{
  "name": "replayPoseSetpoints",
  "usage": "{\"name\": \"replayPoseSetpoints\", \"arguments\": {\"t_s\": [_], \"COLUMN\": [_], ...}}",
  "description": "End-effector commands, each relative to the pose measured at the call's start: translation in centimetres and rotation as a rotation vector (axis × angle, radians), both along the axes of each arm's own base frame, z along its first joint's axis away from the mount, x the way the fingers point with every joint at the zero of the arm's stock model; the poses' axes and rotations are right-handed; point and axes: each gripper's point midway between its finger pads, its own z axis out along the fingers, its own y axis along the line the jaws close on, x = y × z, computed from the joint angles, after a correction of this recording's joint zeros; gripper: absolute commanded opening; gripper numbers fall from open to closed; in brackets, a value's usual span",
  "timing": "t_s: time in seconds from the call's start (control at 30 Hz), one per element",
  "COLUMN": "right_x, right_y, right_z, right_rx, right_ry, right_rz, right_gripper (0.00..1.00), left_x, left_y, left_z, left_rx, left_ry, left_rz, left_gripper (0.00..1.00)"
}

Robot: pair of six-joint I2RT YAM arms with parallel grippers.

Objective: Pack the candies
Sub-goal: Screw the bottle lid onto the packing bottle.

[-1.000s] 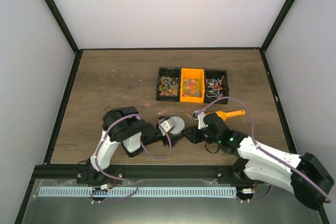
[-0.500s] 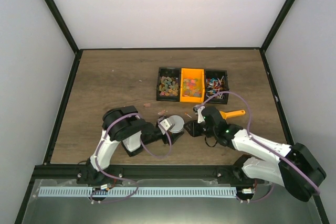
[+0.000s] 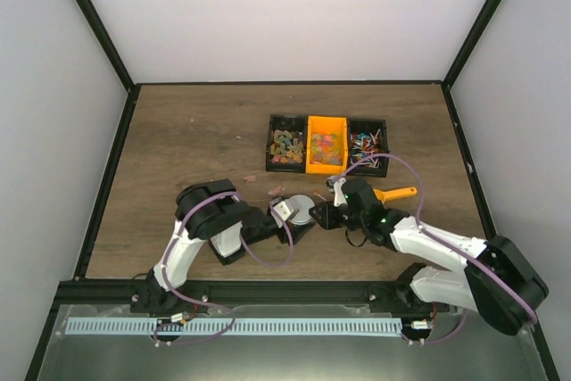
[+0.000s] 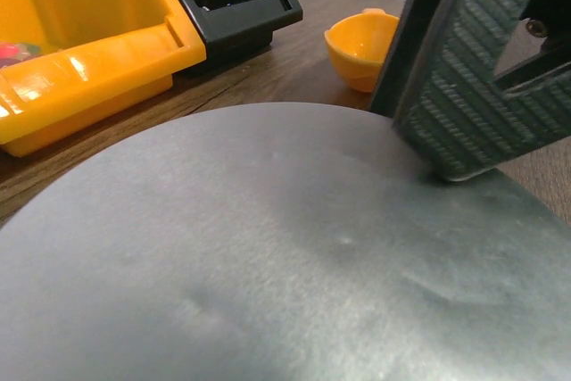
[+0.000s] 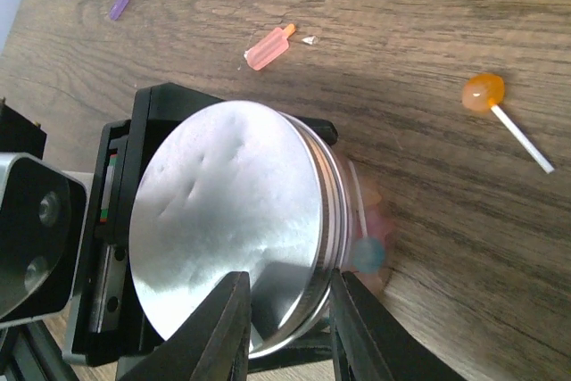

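Two grippers, mid-frame: left gripper [image 3: 291, 215] clamped the clear jar [image 5: 353, 192] of candies [image 5: 368, 253]; its round silver lid [image 5: 227, 220] faced the right gripper [image 5: 287, 332] just beside it, partly open, at the rim.

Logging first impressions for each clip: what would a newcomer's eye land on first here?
A silver-lidded jar is at the table's near middle, clasped by the left gripper, with the right gripper at its lid rim. Behind it, a row of three bins holds bright candies, and a few more lie loose near the jar.
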Motion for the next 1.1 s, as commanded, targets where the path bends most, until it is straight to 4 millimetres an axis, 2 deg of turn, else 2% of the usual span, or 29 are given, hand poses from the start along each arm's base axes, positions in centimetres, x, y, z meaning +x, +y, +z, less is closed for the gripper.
{"name": "replayPoseSetpoints", "arguments": {"t_s": [0.0, 0.17, 0.23, 0.37, 0.47, 0.73, 1.07], "right_x": [1.4, 1.6, 1.5, 0.7, 0.1, -1.8, -4.4], "right_y": [1.1, 1.3, 1.2, 1.5, 1.6, 1.5, 1.8], "right_z": [0.9, 1.4, 1.0, 0.2, -0.5, -1.9, -2.2], "right_rx": [0.019, 0.031, 0.022, 0.042, 0.059, 0.078, 0.108], "right_ry": [-0.033, -0.046, -0.037, 0.002, 0.027, 0.082, 0.113], "right_rz": [0.015, 0.025, 0.026, 0.049, 0.06, 0.08, 0.104], "right_gripper": [0.26, 0.21, 0.19, 0.06, 0.01, 0.01, 0.01], "left_x": [-4.3, -4.4, -4.4, -4.3, -4.2, -4.1, -4.0], "left_y": [2.2, 2.3, 2.3, 2.2, 2.2, 2.2, 2.1], "left_z": [-4.6, -4.5, -4.6, -4.7, -4.6, -4.5, -4.6], "left_rx": [-0.064, -0.057, -0.058, -0.062, -0.062, -0.065, -0.067], "left_ry": [0.334, 0.323, 0.327, 0.333, 0.33, 0.328, 0.329], "left_rz": [-0.033, -0.035, -0.037, -0.034, -0.029, -0.023, -0.021], "left_gripper": [0.81, 0.83, 0.83, 0.83, 0.83, 0.83, 0.83]}}
